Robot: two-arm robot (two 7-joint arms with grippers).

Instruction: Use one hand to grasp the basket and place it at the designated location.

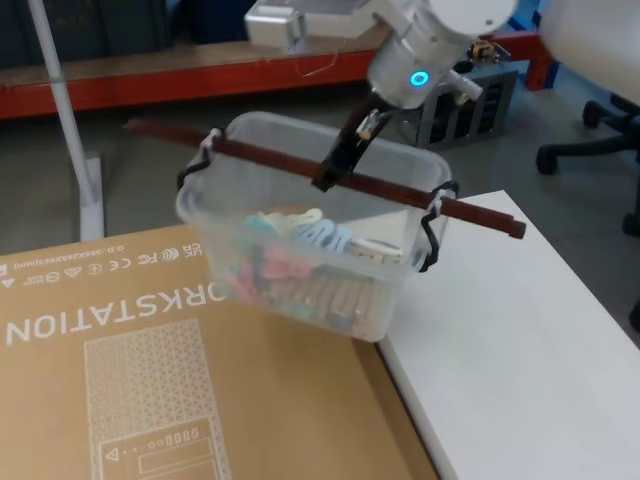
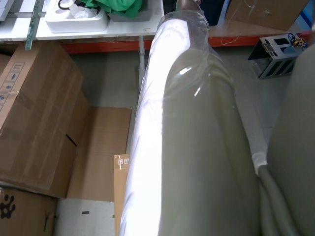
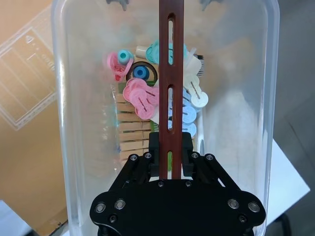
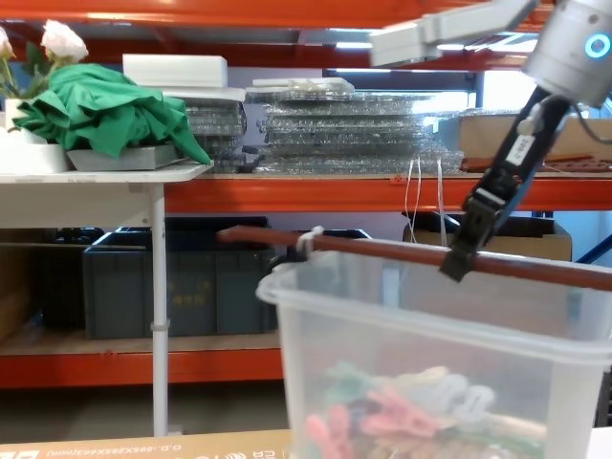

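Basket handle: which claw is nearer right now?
Right. The right claw is shut on the rod handle near its middle; the left arm is parked back beside the robot's body, away from the basket.

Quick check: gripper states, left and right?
Left gripper: cannot be told.
Right gripper: jaws closed on the handle of the basket.
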